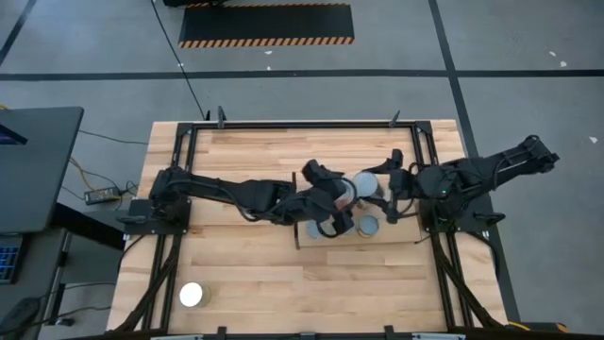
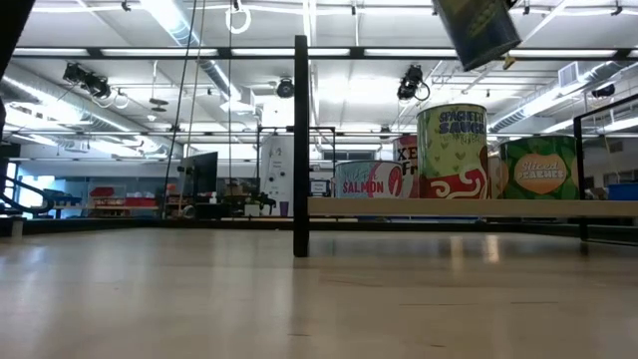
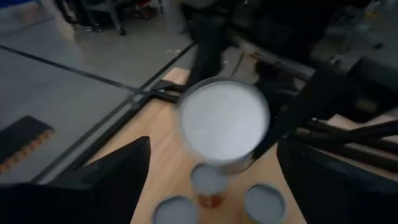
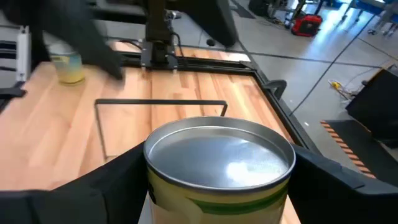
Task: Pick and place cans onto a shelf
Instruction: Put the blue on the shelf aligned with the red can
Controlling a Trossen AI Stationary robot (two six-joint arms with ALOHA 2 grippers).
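Note:
My right gripper (image 4: 217,186) is shut on a can (image 4: 219,158) with a silvery top and a green and yellow label. It is held above the shelf (image 2: 469,207), a pale wood panel with a dark upright strip (image 2: 300,150). The held can also shows in the high view (image 1: 365,184), the low view (image 2: 478,30) and the left wrist view (image 3: 224,121). Several cans stand upright on the shelf, among them a salmon tin (image 2: 364,179), a tall sauce can (image 2: 452,150) and a green peaches can (image 2: 538,167). My left gripper (image 1: 342,203) is open and empty beside the held can. My right gripper pinches the can's side wall just below the top rim (image 4: 155,186), one finger on each side. The fingers come from the table's right side, slanting down. The can is lifted clear above the shelf and the cans on it, and looks tilted in the low view.
A lone can with a glaring white top (image 1: 192,295) stands on the planked tabletop near the front left; it also shows in the right wrist view (image 4: 68,65). Three can tops (image 3: 208,180) stand close together under the two grippers. A black frame (image 1: 283,125) runs along the table's far edge.

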